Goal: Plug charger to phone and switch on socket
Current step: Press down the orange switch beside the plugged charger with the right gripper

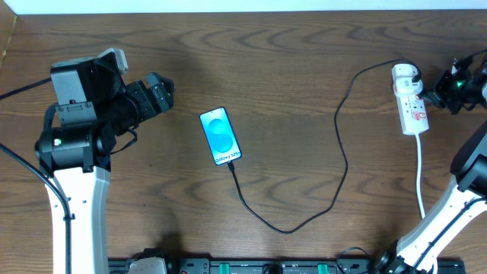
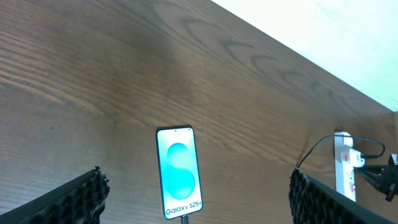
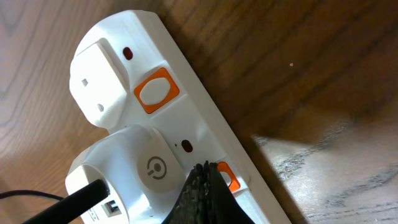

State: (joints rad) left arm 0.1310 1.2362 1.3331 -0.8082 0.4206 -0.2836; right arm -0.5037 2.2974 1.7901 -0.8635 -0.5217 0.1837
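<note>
The phone (image 1: pixel 221 135) lies face up mid-table with a cyan screen, and shows in the left wrist view (image 2: pixel 178 172). The black charger cable (image 1: pixel 338 137) has its tip in the phone's lower end (image 2: pixel 184 219) and loops right to the white adapter (image 1: pixel 405 76) seated in the socket strip (image 1: pixel 414 110). My right gripper (image 3: pixel 205 171) is shut, its tips on or just above an orange switch (image 3: pixel 228 176) of the strip (image 3: pixel 205 124) beside the adapter (image 3: pixel 140 171). My left gripper (image 2: pixel 196 199) is open and empty, left of the phone (image 1: pixel 156 95).
A second orange switch (image 3: pixel 156 91) and an empty outlet block (image 3: pixel 102 74) sit further along the strip. The strip's thick white cord (image 1: pixel 420 175) runs toward the table's front edge. The table's far edge (image 2: pixel 298 46) meets a pale wall.
</note>
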